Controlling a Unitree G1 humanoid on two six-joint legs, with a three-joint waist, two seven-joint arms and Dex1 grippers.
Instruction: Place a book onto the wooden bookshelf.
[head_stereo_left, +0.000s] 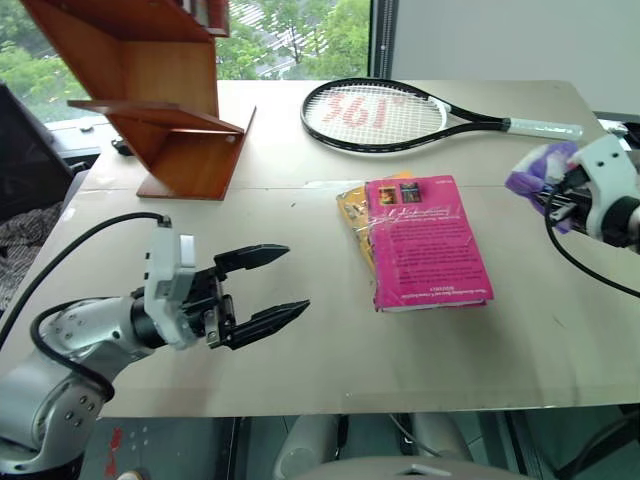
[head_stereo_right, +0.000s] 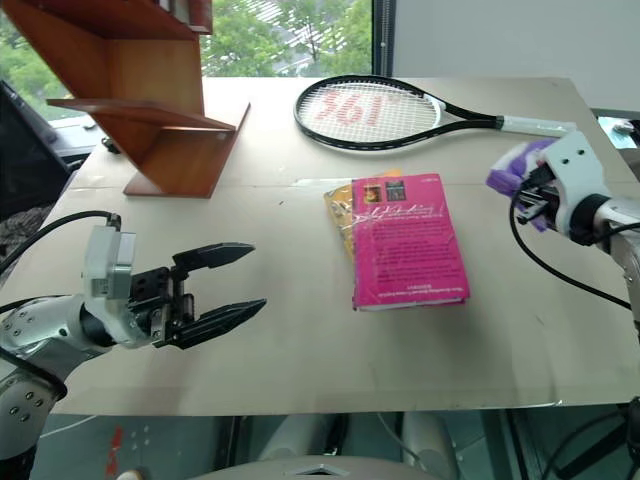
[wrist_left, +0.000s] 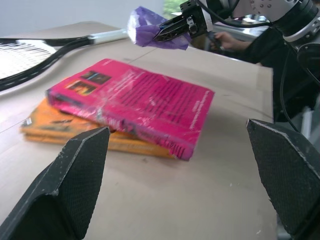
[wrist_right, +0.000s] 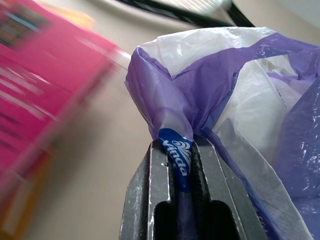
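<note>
Left gripper (head_stereo_left: 268, 287) fingers spread wide over bare table (head_stereo_left: 450, 350), right gripper (wrist_right: 181, 165) pinched on a purple-white plastic wrapper (wrist_right: 240, 90) near the right edge; glossy pink book (head_stereo_left: 425, 243) flat mid-table atop a yellow book (head_stereo_left: 352, 212), wooden bookshelf (head_stereo_left: 165, 90) far-left.

Both head eyes look down over the table (head_stereo_left: 300, 360); each wrist camera sits low and close, both sharing the pink book (wrist_left: 135, 100)
</note>
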